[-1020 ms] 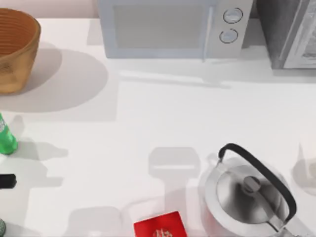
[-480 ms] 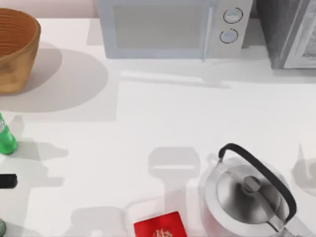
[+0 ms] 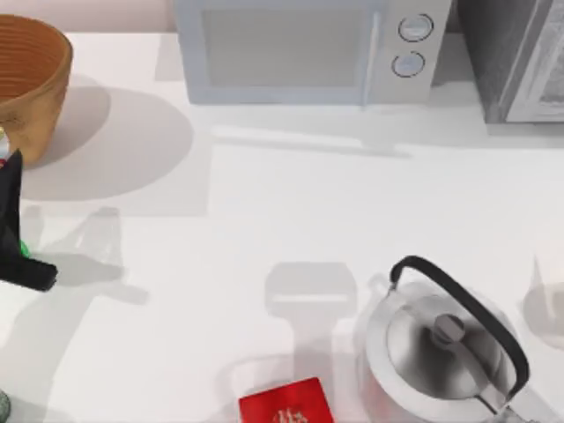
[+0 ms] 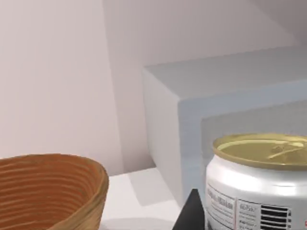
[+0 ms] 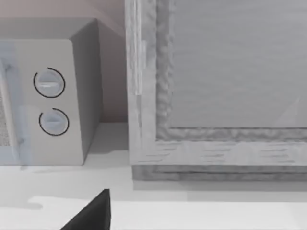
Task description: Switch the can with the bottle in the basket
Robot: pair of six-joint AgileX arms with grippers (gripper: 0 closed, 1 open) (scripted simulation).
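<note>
White tabletop (image 3: 264, 203), pale grey microwave (image 3: 300, 48) at back.

Large round brown wood-coloured basket (image 3: 35, 88) at far left corner.

Change: half a second ago only a dark tip showed at left edge. Now left gripper (image 3: 11, 176) has swung in along that edge, just beside basket.

Small white can with gold-tan top (image 4: 259, 187) sits hard against its finger in left wrist view, probably clenched and lifted.

Slim bright-green bottle (image 3: 24, 251) now a sliver beside arm, on table, outside basket.

Swap looks midway.

Right gripper (image 5: 93, 215) parked facing microwave dials; grip state cannot tell.
</note>
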